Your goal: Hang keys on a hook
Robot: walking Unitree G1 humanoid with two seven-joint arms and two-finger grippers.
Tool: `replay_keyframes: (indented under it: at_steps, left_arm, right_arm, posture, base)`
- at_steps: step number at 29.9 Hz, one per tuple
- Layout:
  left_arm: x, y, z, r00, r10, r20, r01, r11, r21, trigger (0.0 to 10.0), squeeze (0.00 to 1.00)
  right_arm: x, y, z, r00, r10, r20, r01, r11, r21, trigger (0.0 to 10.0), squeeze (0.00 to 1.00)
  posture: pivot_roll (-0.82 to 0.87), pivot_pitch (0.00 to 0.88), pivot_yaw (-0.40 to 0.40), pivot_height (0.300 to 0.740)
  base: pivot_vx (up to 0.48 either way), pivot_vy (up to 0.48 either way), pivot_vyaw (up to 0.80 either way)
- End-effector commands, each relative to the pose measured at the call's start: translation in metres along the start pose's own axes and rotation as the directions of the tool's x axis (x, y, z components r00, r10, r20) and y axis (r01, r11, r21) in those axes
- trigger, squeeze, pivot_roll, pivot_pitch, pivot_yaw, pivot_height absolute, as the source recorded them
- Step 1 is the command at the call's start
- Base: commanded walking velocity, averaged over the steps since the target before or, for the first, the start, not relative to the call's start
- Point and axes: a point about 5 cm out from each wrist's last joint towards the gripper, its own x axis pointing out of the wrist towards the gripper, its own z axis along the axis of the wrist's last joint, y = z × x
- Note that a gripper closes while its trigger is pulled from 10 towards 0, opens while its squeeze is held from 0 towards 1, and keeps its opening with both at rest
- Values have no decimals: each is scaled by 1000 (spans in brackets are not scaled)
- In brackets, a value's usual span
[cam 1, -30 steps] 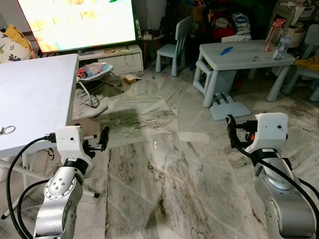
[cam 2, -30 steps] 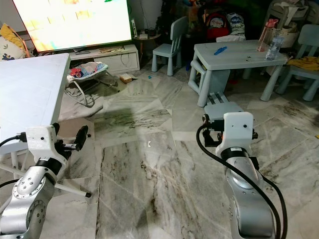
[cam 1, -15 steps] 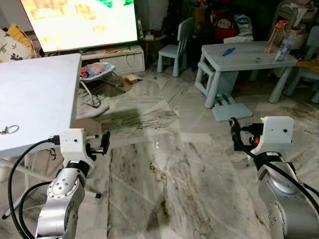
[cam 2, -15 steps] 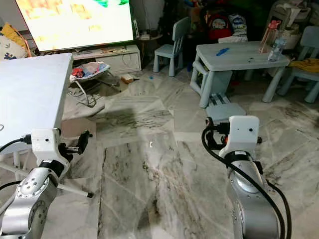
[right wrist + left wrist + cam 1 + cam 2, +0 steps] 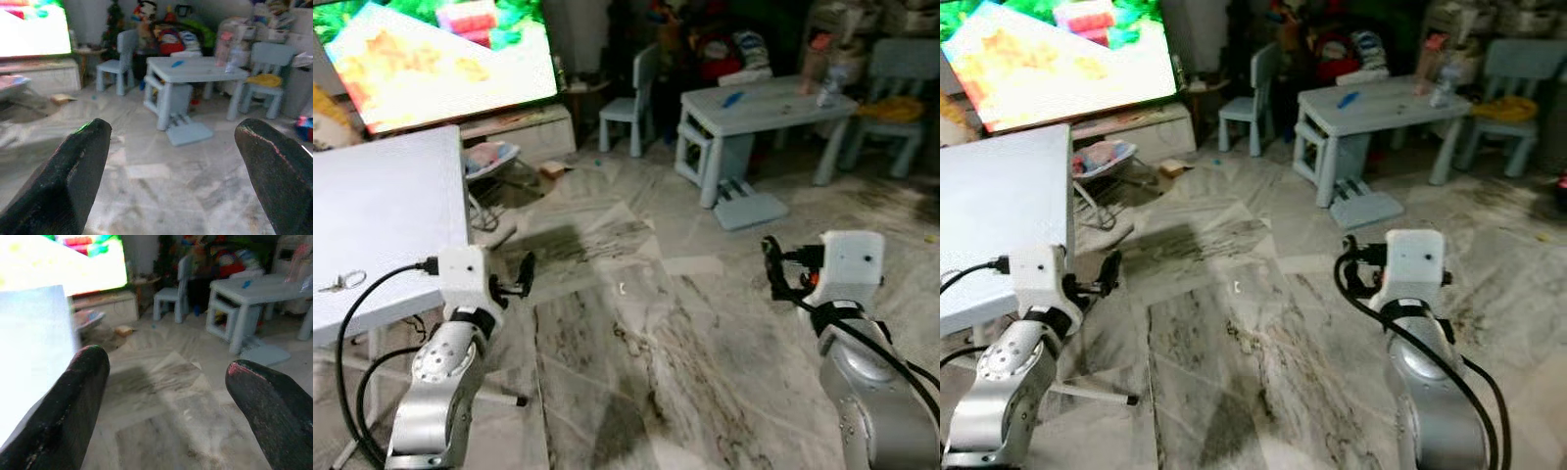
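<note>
Keys (image 5: 344, 282) lying flat on white bench (image 5: 382, 215), near its front edge, far left of frame. Left end effector (image 5: 522, 274) held low just off bench's corner over marble floor (image 5: 636, 333), fingers spread wide, empty. Right end effector (image 5: 771, 266) well apart on opposite side, also wide open, empty. Small pale-blue table (image 5: 764, 103) and TV (image 5: 440, 54) behind.

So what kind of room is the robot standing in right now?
Most likely a family living room that doubles as a children's play area: a large lit television on a low stand, a small pale blue children's table with matching little chairs, and a marble-patterned floor.
</note>
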Motion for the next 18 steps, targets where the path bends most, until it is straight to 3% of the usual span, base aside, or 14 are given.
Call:
replay_keyframes:
  at_steps: [1,18]
  left_arm:
    - [0,5,5,1000,19,15,-20,999,32,10000,0]
    - [0,0,7,1000,-3,30,1,997,71,10000,0]
  right_arm:
    - [2,7,7,999,42,32,-42,999,4,10000,0]
    - [8,16,8,996,77,41,-77,997,-6,10000,0]
  posture:
    - [-2,0,67,740]
    - [12,0,63,740]
  base:
    - [0,0,0]
    - [0,0,784]
